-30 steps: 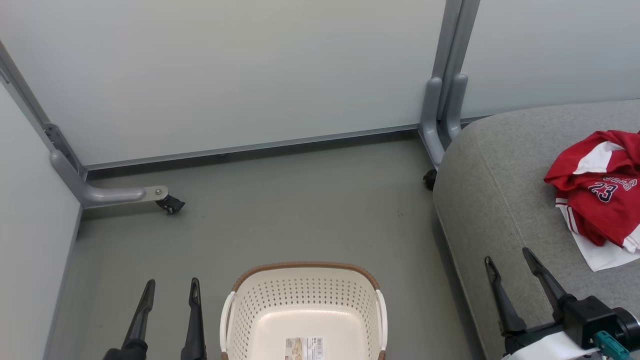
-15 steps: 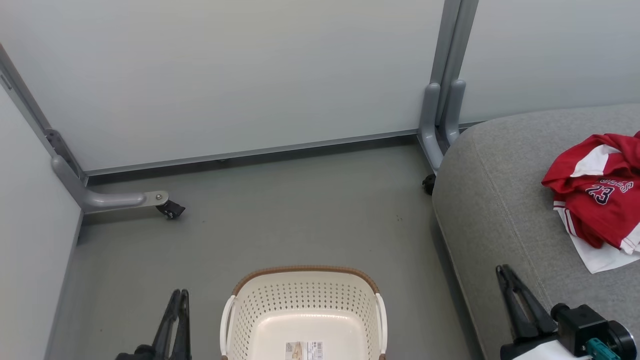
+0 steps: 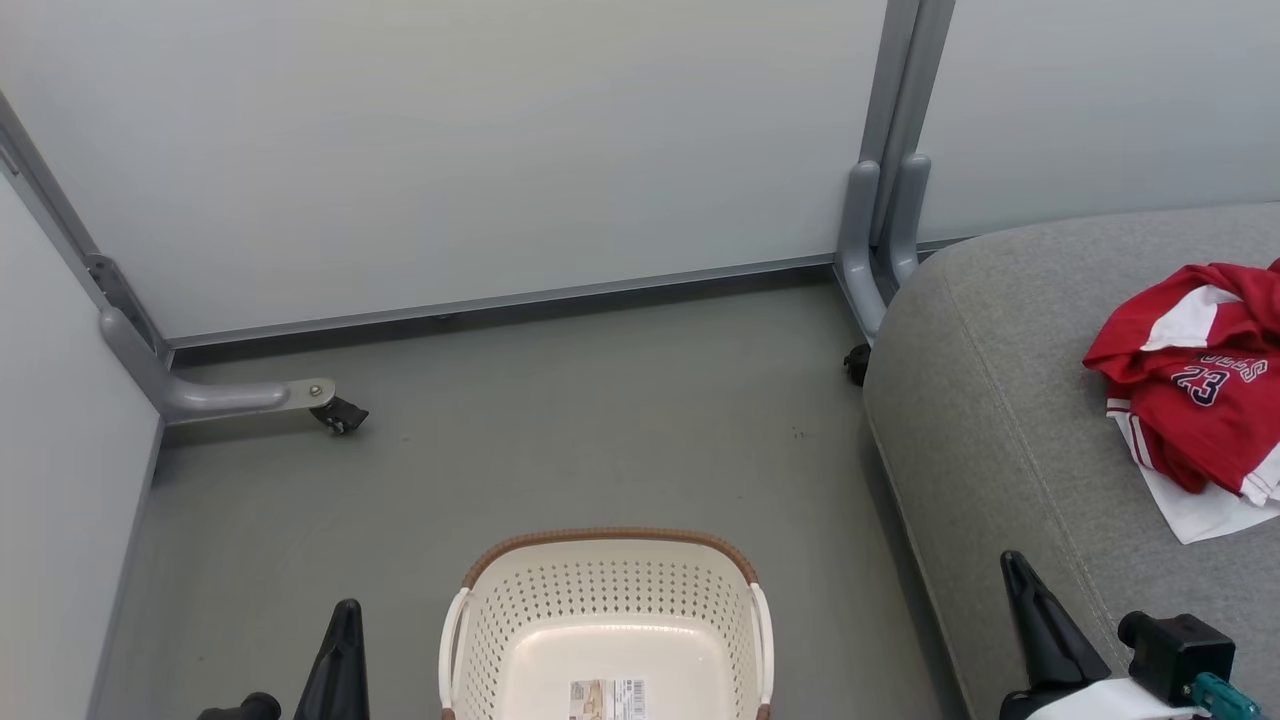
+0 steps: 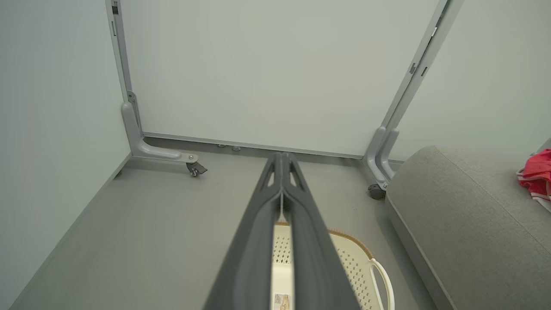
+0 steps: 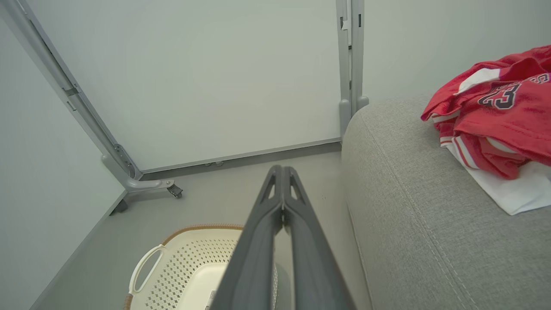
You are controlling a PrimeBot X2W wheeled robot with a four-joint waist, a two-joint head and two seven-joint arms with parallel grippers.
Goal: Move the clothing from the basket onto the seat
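Grey floor [image 3: 600, 420] is carrying the basket [image 3: 610, 590] between left hand [image 3: 347, 608] and right hand [image 3: 1012, 560], both pressed together; clothing [image 3: 1200, 400] is lying on the seat [image 3: 1000, 420] beyond the latter.

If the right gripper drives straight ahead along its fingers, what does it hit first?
Likely the partition wall: the shut right gripper aims beside the seat and beyond the basket. Depth is hard to judge.
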